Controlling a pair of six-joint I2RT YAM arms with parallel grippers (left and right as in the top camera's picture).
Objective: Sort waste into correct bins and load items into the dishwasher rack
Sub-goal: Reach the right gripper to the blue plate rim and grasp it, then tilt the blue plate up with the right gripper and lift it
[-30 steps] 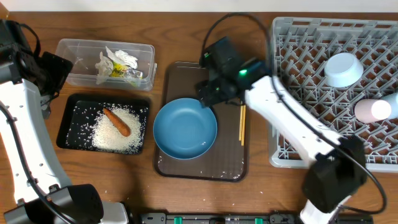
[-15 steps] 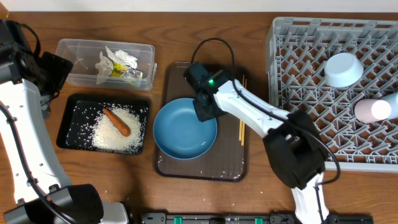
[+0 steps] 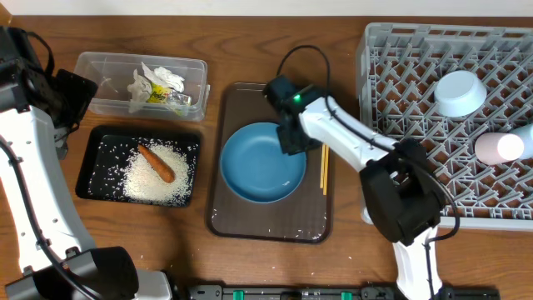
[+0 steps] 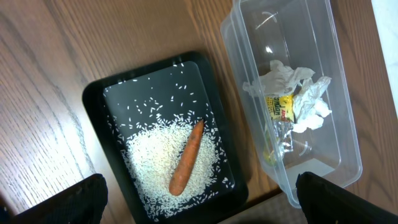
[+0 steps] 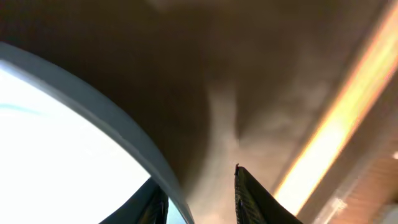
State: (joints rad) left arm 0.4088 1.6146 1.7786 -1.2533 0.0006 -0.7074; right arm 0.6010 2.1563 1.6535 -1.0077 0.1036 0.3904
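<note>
The large dark-blue bowl (image 3: 262, 165) sits on the brown serving tray (image 3: 241, 221). My right gripper (image 3: 293, 140) is closing on its upper right rim (image 5: 93, 102), one finger inside and one outside. The chopsticks (image 3: 325, 167) lie along the tray's right side. In the grey dishwasher rack (image 3: 416, 125) rest a pale-blue bowl (image 3: 460, 92) and a whitish cup (image 3: 504, 147). Rice (image 3: 154, 183) and the carrot (image 3: 156, 163) lie in the black tray (image 3: 92, 179). Wrappers (image 3: 158, 87) fill the clear tub (image 3: 108, 75). My left gripper (image 4: 205, 205) hangs open above both bins.
The two bins stand one behind the other at the left, the rack fills the right edge. Loose rice grains dot the brown serving tray's lower part. A black cable (image 3: 291, 62) loops above the right arm.
My right gripper narrowed around the bowl's rim and shifted right. The dark-blue bowl slid right and slightly up on the tray with it. The left arm stayed still.
</note>
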